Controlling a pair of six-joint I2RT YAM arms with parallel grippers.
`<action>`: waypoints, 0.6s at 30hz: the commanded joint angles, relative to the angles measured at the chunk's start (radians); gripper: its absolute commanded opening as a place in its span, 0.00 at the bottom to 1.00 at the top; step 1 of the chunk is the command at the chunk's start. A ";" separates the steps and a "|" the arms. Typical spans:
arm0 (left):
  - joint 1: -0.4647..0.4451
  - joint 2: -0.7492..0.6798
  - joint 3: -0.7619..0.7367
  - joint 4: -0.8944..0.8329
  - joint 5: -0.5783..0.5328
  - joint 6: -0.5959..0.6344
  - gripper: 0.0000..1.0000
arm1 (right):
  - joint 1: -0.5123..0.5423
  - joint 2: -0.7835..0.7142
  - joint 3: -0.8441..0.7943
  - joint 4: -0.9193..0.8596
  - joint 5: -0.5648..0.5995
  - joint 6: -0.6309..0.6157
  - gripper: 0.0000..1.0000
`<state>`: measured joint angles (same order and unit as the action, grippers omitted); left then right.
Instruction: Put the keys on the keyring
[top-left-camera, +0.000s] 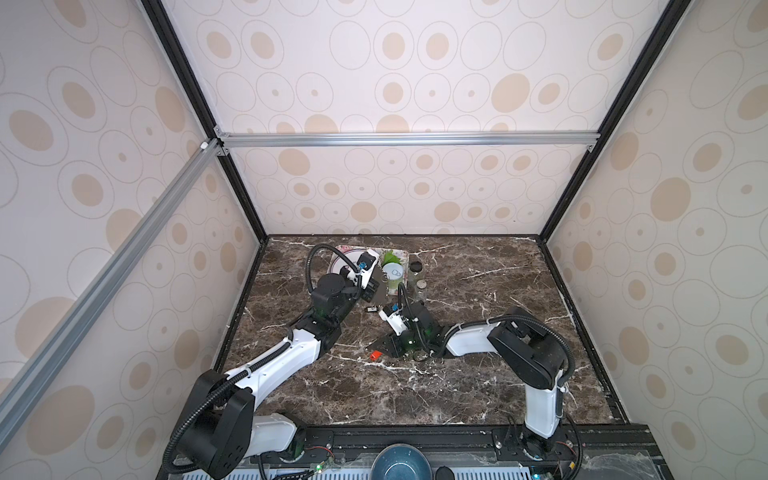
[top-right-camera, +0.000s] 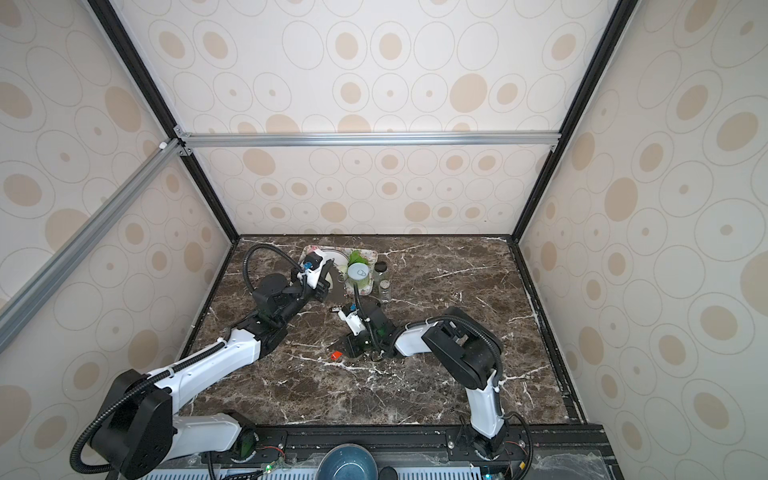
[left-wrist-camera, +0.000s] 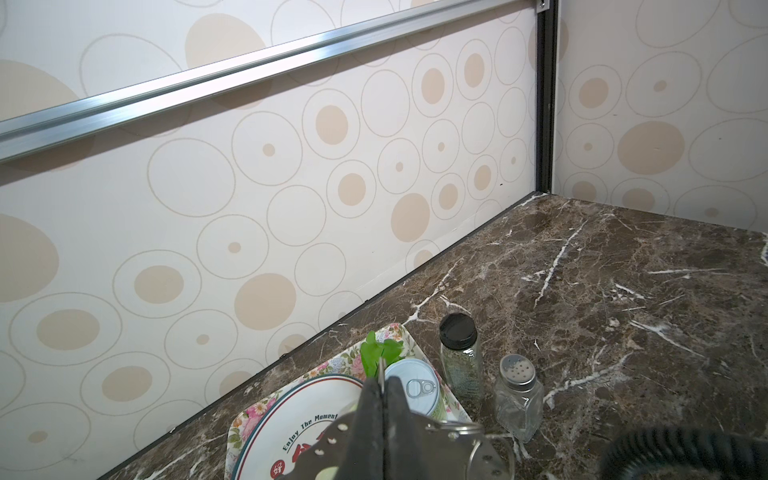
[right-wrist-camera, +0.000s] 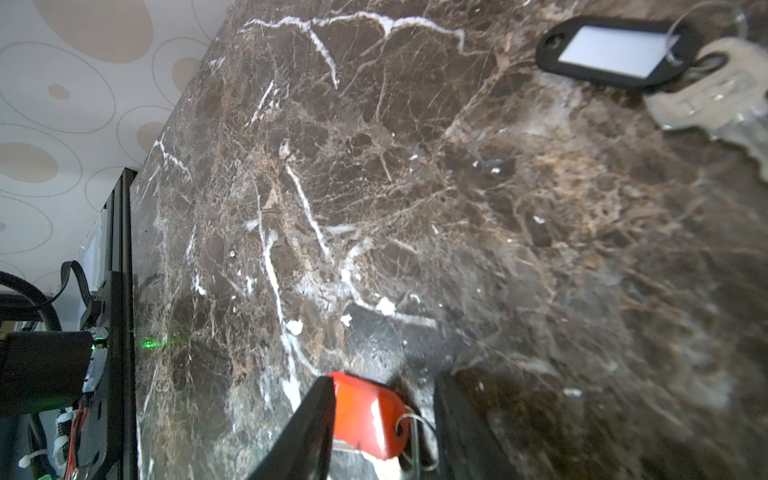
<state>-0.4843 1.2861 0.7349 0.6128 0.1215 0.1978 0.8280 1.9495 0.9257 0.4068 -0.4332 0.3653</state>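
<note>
**Closing on the red key**

Straddling the red key (right-wrist-camera: 365, 415) with the right tool (right-wrist-camera: 384, 384), low on the worktop (top-left-camera: 457, 374). Jaws parted, touching the tag on one side, just clear on the other, with the wire loop (right-wrist-camera: 411, 415) in that gap. Nothing gripped yet.

Holding the keyring (top-left-camera: 380, 291) in the left tool (left-wrist-camera: 381, 388), clamped shut and raised near the tray (left-wrist-camera: 245, 424).

Leaving the black key (right-wrist-camera: 615, 50) flat on the worktop, apart from the red one, over toward the left tool.

- Close slowly, square on the tag's flat sides
- Avoid pinching the wire loop; probably twists or springs out
- Graze the worktop, no pressing; a thin tag likely skates away under a hard push
- Lift only once the hold looks firm
- Leave the loop end free and outward for threading
- Hold the left tool steady meanwhile
</note>
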 joint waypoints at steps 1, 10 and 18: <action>0.003 -0.031 0.009 0.044 0.002 0.003 0.00 | -0.001 -0.018 -0.043 -0.088 0.014 -0.019 0.42; 0.004 -0.031 0.008 0.044 0.003 0.002 0.00 | -0.001 -0.042 -0.096 -0.032 -0.039 -0.013 0.40; 0.003 -0.033 0.009 0.044 0.006 0.000 0.00 | -0.002 -0.045 -0.130 0.018 -0.049 0.000 0.38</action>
<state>-0.4843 1.2846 0.7349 0.6128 0.1219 0.1978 0.8280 1.9072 0.8310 0.4664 -0.4820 0.3584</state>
